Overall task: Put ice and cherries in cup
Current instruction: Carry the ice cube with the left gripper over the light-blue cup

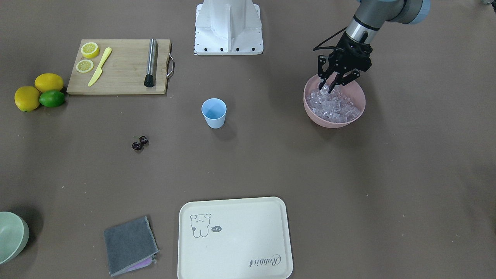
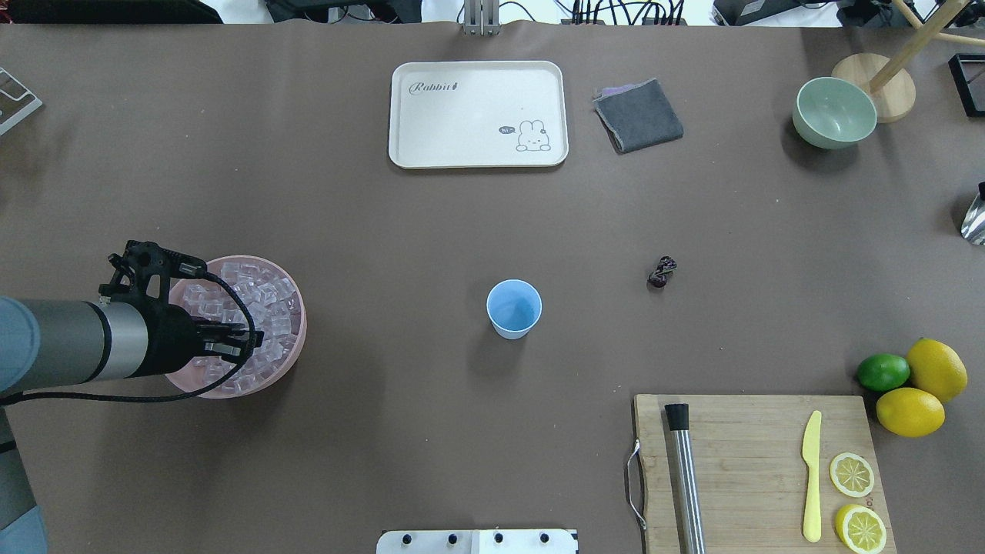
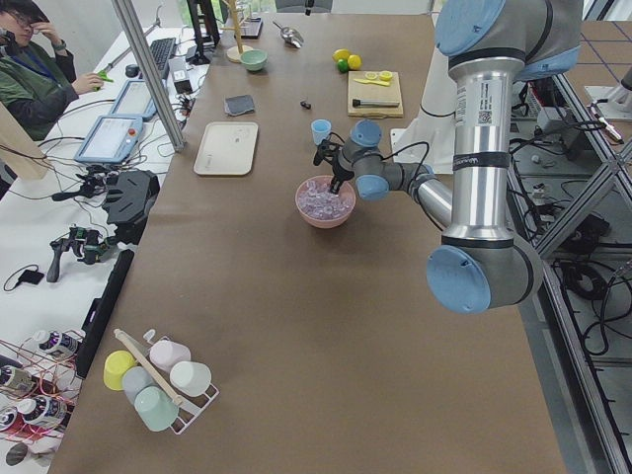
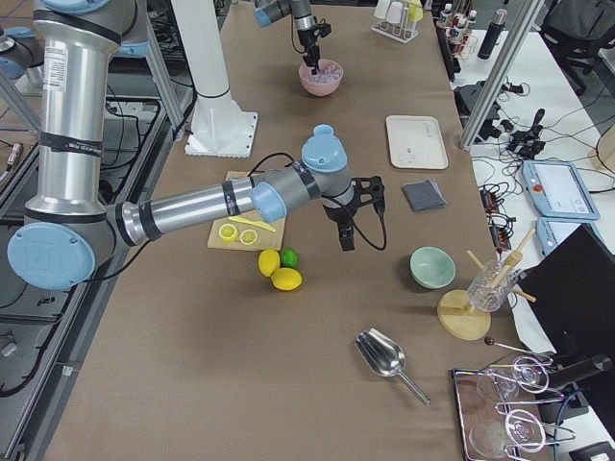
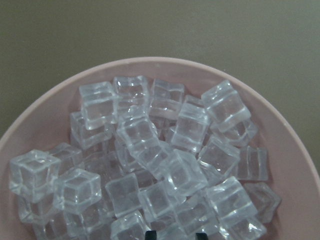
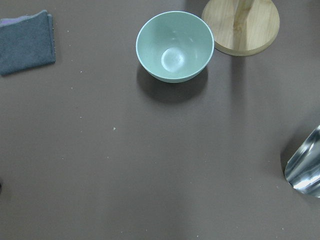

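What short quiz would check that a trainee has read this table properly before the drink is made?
1. The left gripper hangs over: A the cup; B the pink bowl of ice; C the cherries.
2. True or false: the cup already holds ice.
3. How many lemon slices lie on the cutting board?
Key: 1 B. 2 False, the cup looks empty. 3 Two.
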Robot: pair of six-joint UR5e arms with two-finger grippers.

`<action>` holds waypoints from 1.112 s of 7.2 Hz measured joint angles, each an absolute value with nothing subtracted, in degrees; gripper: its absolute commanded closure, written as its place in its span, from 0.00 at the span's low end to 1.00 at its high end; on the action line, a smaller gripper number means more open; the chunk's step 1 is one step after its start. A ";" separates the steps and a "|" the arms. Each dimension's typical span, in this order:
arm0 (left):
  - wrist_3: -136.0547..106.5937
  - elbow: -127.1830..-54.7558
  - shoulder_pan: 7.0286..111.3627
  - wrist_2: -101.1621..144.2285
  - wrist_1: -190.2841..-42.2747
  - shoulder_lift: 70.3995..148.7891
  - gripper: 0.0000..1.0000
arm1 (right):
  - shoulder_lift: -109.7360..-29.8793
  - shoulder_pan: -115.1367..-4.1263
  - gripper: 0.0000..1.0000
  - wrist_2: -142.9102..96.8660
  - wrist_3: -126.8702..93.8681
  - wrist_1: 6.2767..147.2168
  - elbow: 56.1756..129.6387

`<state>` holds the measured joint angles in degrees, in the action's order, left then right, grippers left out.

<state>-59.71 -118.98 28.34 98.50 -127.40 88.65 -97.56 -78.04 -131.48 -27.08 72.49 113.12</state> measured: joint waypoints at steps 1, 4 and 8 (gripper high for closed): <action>-63.28 -118.59 28.33 98.41 -129.91 90.25 1.00 | -97.56 -78.05 0.00 -131.49 -27.07 72.45 113.12; -71.94 -111.51 27.91 98.12 -132.03 103.59 1.00 | -97.56 -78.05 0.00 -131.48 -27.01 72.42 113.12; -76.56 -102.62 25.31 92.83 -131.83 116.76 1.00 | -97.57 -78.05 0.00 -131.48 -27.04 72.46 113.12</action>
